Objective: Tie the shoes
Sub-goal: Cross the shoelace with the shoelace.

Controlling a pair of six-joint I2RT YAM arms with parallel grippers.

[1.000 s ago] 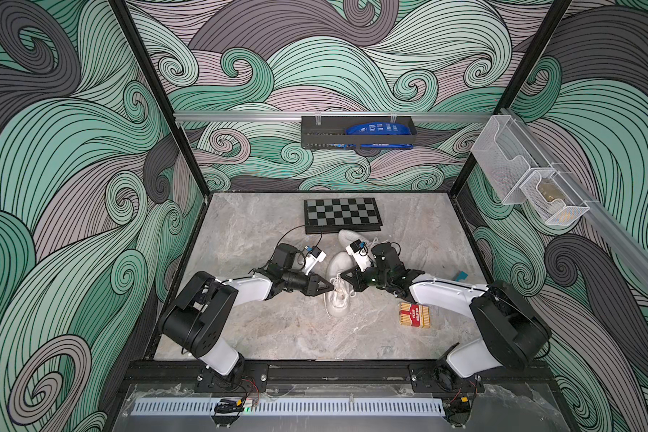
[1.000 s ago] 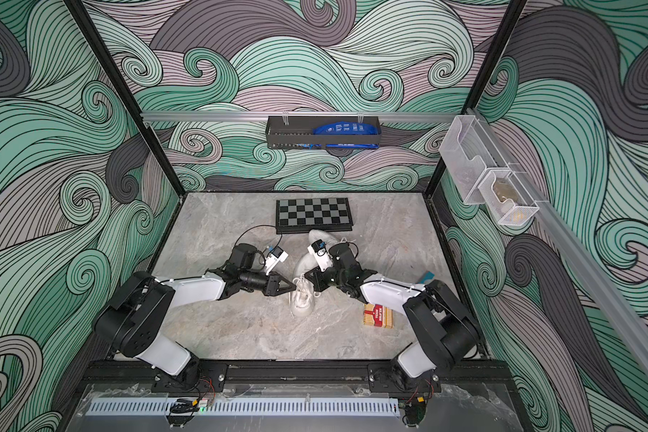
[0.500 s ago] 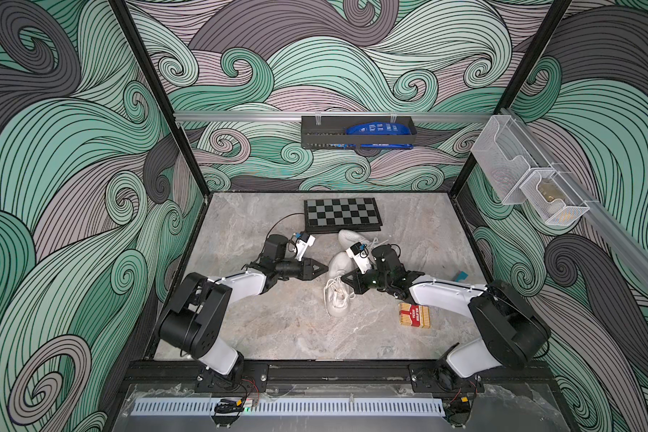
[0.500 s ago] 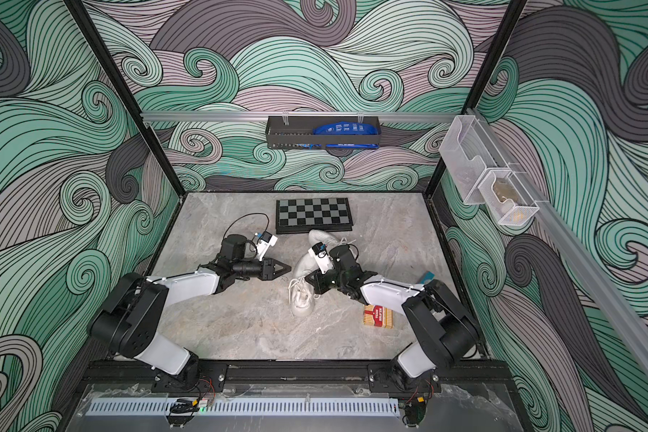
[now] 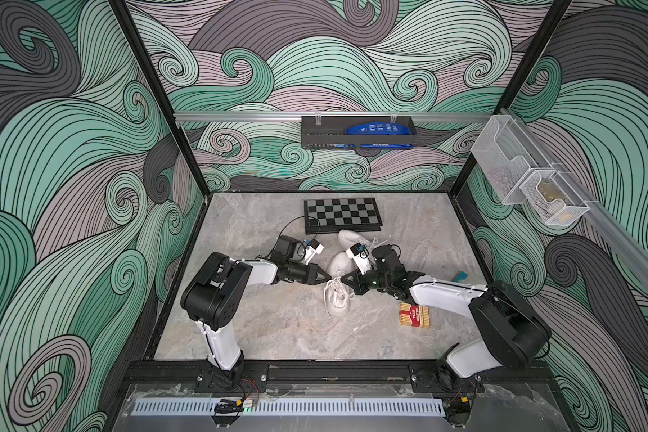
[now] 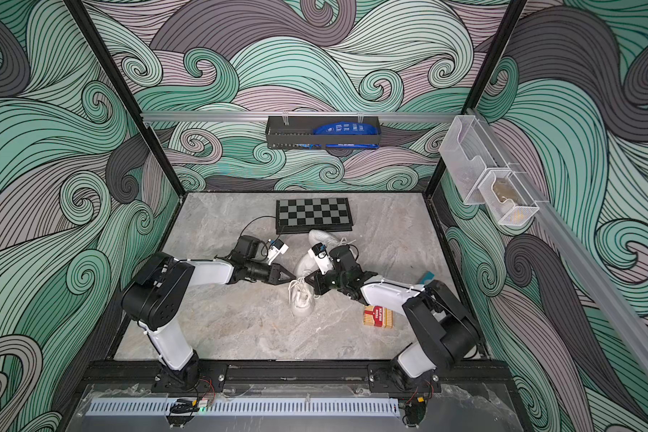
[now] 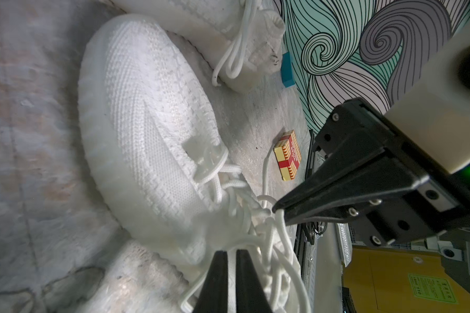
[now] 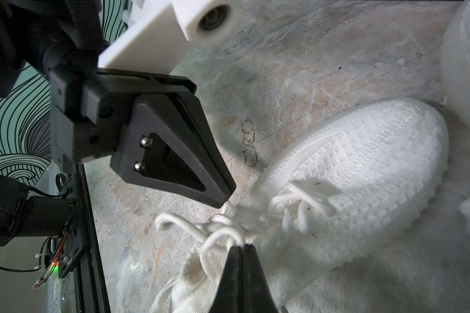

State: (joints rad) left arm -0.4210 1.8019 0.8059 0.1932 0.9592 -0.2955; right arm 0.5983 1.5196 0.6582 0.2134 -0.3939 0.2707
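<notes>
Two white knit shoes lie mid-table in both top views: the near shoe [image 5: 338,297] [image 6: 302,299] and the far shoe [image 5: 352,237] behind it. My left gripper [image 5: 328,277] and right gripper [image 5: 343,281] meet tip to tip over the near shoe's tangled laces [image 8: 217,238]. In the left wrist view the left gripper [image 7: 229,252] is closing on a white lace strand in its narrow gap, beside the shoe [image 7: 152,122]. In the right wrist view the right gripper [image 8: 240,246] is shut on a lace loop at the knot.
A folded chessboard [image 5: 342,215] lies behind the shoes. A red matchbox [image 5: 414,315] sits beside my right forearm, and a small teal block [image 5: 461,276] lies near the right wall. A black wall basket [image 5: 356,136] and clear bins [image 5: 517,175] hang higher up.
The left gripper drew back from the shoe with its jaws open, then returned to the lace knot and is now closing. The right gripper stayed shut on its lace.
</notes>
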